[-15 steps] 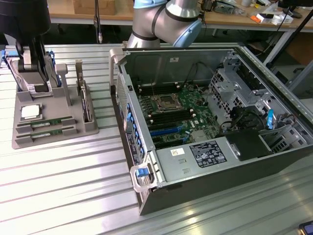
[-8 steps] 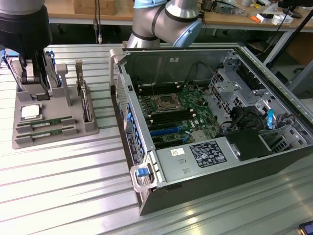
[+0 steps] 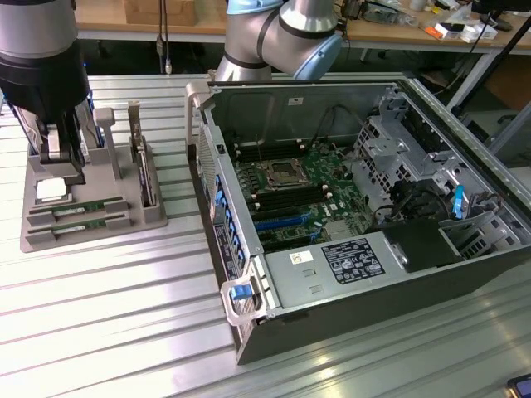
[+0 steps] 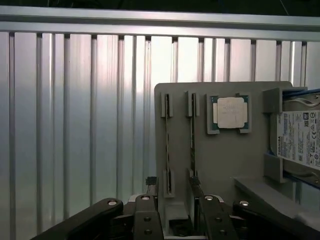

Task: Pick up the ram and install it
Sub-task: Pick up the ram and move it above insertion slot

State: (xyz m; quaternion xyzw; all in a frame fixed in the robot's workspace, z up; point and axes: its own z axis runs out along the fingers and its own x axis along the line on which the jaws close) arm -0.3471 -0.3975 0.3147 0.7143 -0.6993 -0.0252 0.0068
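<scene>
gripper (image 4: 172,181) poised low over one end of the grey parts holder (image 4: 220,165), jaws part-way open and holding nothing, as the robot arm goes for the ram (image 4: 167,142). the thin green stick lies on edge in a narrow groove of the holder, roughly in line with the gap between the fingertips. a second stick (image 4: 191,142) sits in the parallel groove just beside it, close to one finger, and which of the two is aimed at cannot be told for sure.

the pick-up is the step in hand, apparently still at the approach, with neither stick lifted. judged from here, the grasp calls for the jaws to straddle one stick alone, square across its thin faces, clear of its neighbour and the groove's end blocks.

also in the holder: a square silver processor chip (image 4: 229,112) in its own recess beside the grooves, and a white-labelled hard drive (image 4: 300,137) standing at the side farthest from the ram. well apart from the holder, to the exterior view's right on the same ribbed metal table (image 3: 124,315), an open computer case (image 3: 249,332) holds the motherboard (image 3: 307,178), with long memory slots (image 3: 286,201) beside its processor socket.
</scene>
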